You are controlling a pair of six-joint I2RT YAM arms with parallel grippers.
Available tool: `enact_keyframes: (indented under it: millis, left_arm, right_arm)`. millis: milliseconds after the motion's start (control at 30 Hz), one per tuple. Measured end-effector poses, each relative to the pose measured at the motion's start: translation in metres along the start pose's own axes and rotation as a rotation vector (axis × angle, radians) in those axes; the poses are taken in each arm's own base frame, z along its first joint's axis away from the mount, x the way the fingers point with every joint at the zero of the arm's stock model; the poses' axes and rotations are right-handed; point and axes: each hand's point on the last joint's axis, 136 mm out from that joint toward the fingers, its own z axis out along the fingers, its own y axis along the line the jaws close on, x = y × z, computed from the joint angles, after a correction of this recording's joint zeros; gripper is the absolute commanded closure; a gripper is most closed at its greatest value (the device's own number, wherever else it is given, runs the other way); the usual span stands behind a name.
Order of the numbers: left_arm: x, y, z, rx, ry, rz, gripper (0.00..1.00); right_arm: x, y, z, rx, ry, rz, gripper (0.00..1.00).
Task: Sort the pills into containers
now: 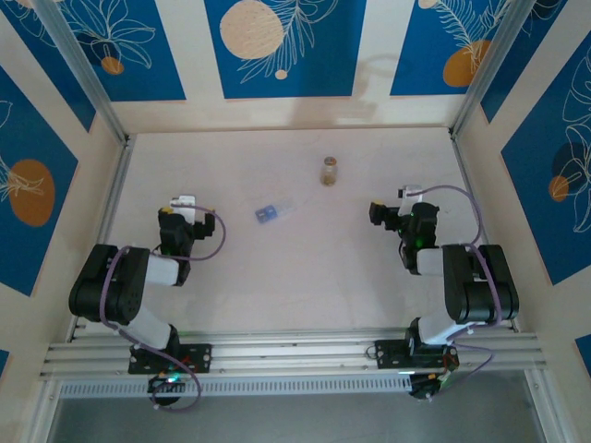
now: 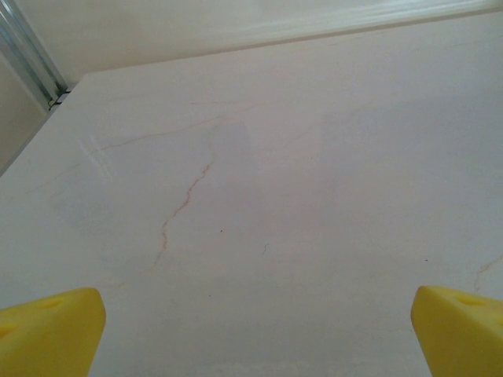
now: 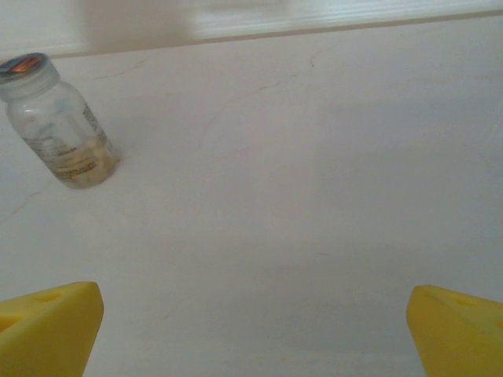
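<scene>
A small clear vial with a tan mass of pills at its bottom stands upright at the back middle of the table. The right wrist view has the vial at far left, capped. The pill box with the containers, part blue and part clear, lies flat near the table's middle, left of and nearer than the vial. My left gripper rests at the left, open and empty, its yellow fingertips wide apart over bare table. My right gripper sits at the right, open, with yellow fingertips spread and nothing between them.
The white table is walled by panels with blue and orange prints. Metal rails run along the left and right sides. A rail with both arm bases spans the near edge.
</scene>
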Motion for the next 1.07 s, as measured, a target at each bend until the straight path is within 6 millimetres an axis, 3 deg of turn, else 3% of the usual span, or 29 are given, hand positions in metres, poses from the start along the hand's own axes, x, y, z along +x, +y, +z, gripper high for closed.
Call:
enact_keyframes:
  millis: [1067]
  left_arm:
    - [0.0067, -0.0036, 0.0026, 0.048, 0.036, -0.003, 0.00]
  right_arm:
    - [0.0070, 0.0065, -0.0001, -0.035, 0.029, 0.003, 0.01]
